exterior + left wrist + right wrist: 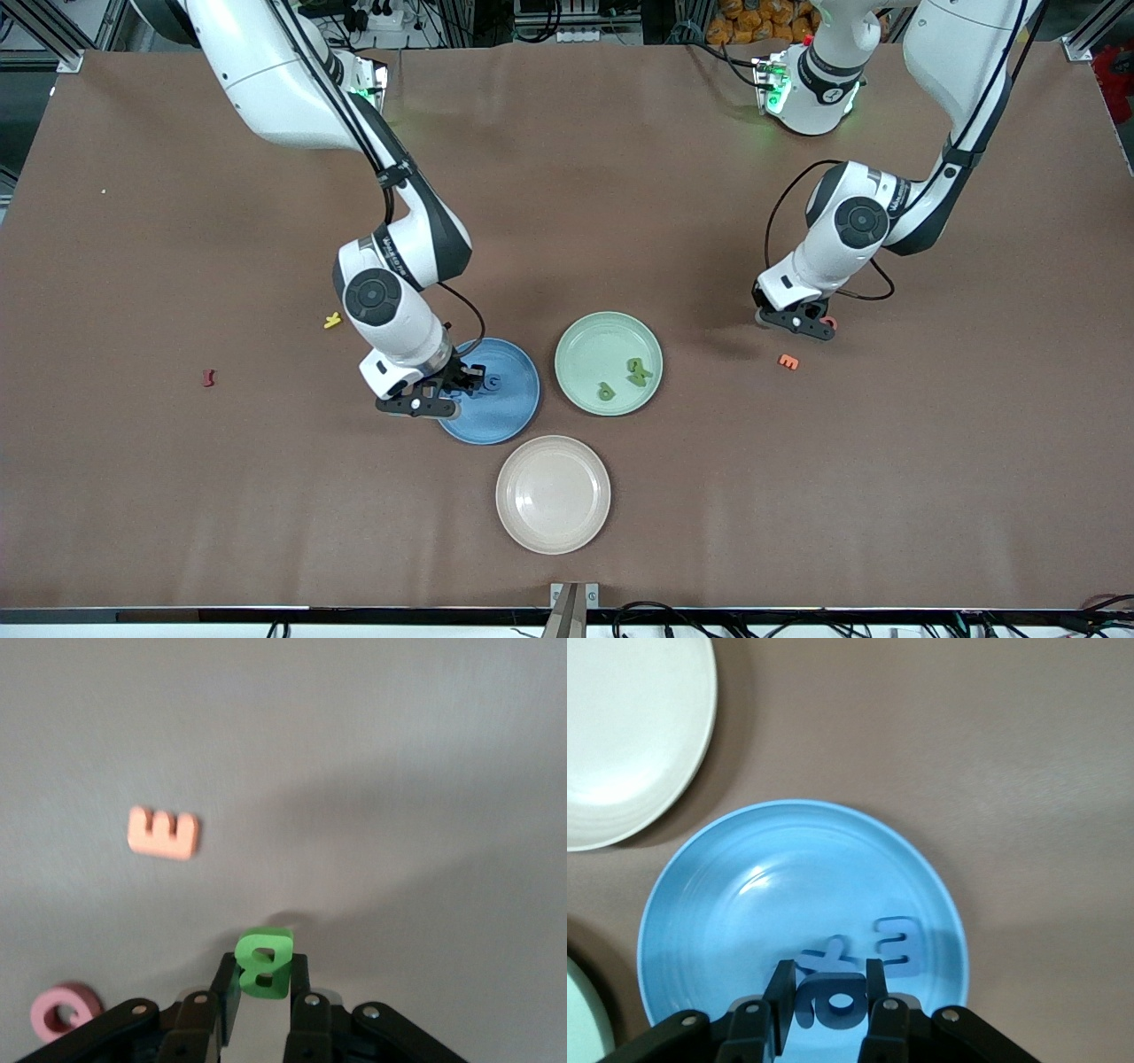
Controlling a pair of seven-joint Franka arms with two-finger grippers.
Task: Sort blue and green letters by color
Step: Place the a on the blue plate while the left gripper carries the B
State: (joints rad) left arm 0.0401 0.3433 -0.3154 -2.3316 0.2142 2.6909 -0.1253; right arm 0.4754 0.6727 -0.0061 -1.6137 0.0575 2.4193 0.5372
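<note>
My left gripper [800, 321] is shut on a green letter B [264, 955] and holds it just above the bare table, toward the left arm's end. My right gripper [461, 383] is shut on a blue letter [833, 1003] low over the blue plate [514, 416]. Two other blue letters [899, 943] lie in that plate [744, 904] beside the held one. The green plate [594, 346] holds green letters [638, 370], one of them [606, 391] nearer the front camera.
An orange E [788, 361] and a pink O [828, 322] lie on the table by my left gripper. A cream plate [553, 523] sits nearest the front camera. A yellow letter [332, 321] and a dark red letter [209, 378] lie toward the right arm's end.
</note>
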